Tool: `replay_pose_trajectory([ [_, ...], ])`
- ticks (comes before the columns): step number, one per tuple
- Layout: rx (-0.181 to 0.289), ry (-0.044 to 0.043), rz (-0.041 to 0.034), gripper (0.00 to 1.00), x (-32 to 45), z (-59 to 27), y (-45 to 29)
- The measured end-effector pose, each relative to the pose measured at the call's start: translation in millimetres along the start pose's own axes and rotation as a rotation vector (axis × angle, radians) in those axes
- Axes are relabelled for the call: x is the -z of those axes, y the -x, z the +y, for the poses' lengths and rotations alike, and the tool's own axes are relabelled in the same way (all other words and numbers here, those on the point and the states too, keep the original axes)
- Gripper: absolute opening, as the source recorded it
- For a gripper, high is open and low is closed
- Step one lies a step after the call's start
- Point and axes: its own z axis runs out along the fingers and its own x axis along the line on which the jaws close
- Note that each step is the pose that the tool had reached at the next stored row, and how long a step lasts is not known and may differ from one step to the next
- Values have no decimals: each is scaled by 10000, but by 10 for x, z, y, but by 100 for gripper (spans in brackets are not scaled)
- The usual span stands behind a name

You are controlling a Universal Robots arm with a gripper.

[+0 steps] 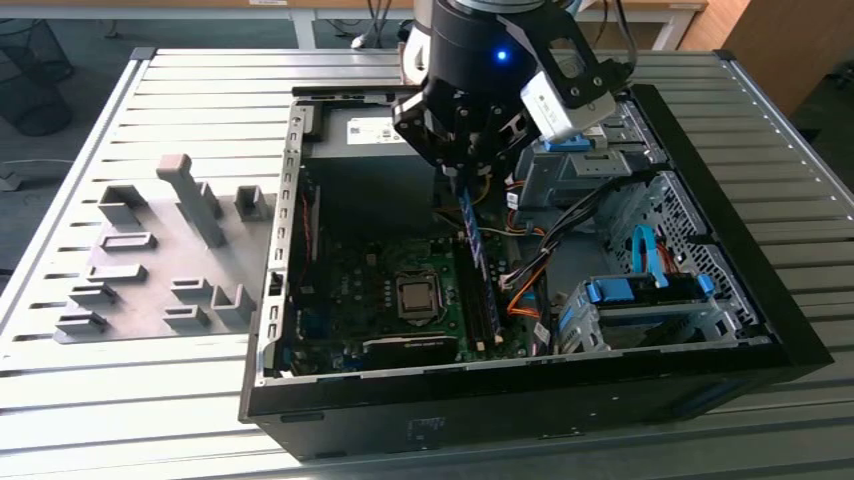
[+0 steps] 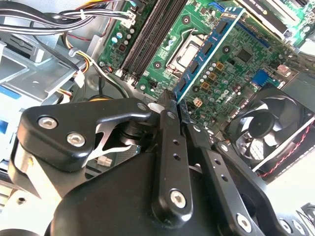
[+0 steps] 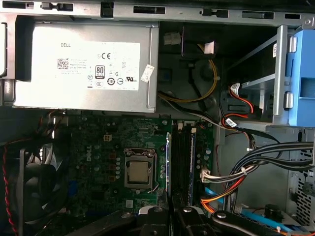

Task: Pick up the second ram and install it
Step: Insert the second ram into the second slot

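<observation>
A: Report the location of the second ram (image 2: 204, 51).

B: In the second wrist view it is a long thin stick seen edge-on, with black chips and a blue face, and it extends from the fingertips out over the green motherboard (image 2: 236, 59). In the exterior view the second ram (image 1: 470, 225) hangs below the tool and slopes down toward the memory slots (image 1: 483, 300), which lie at 3 o'clock from the processor socket (image 1: 418, 297).

A: State the tool condition.

B: The tool (image 2: 173, 104) is closed narrowly on the near end of the second ram. The two black fingers (image 2: 167, 147) lie almost parallel, with the stick pinched between them.

A: Describe the arm pose.

B: In the exterior view the arm (image 1: 481, 45) descends from 12 o'clock into the open computer case (image 1: 534, 385). The wrist points downward over the middle of the case, and a blue light shows on its black body. A grey camera block (image 1: 571, 100) is mounted on the wrist at 3 o'clock.

A: List surrounding items.

B: In the first wrist view the power supply (image 3: 83, 64) sits at 12 o'clock from the motherboard, and a case fan (image 3: 34, 189) sits at 9 o'clock. Orange and black cable bundles (image 3: 236, 177) run at 3 o'clock. In the exterior view the case rests on a slatted table (image 1: 174, 400), and grey fixture blocks (image 1: 160, 250) stand at 9 o'clock from the case.
</observation>
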Motion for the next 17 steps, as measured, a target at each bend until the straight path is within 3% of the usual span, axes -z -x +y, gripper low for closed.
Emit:
replay_pose_trajectory([
  [17,0,0,0,14,-38,0,12],
])
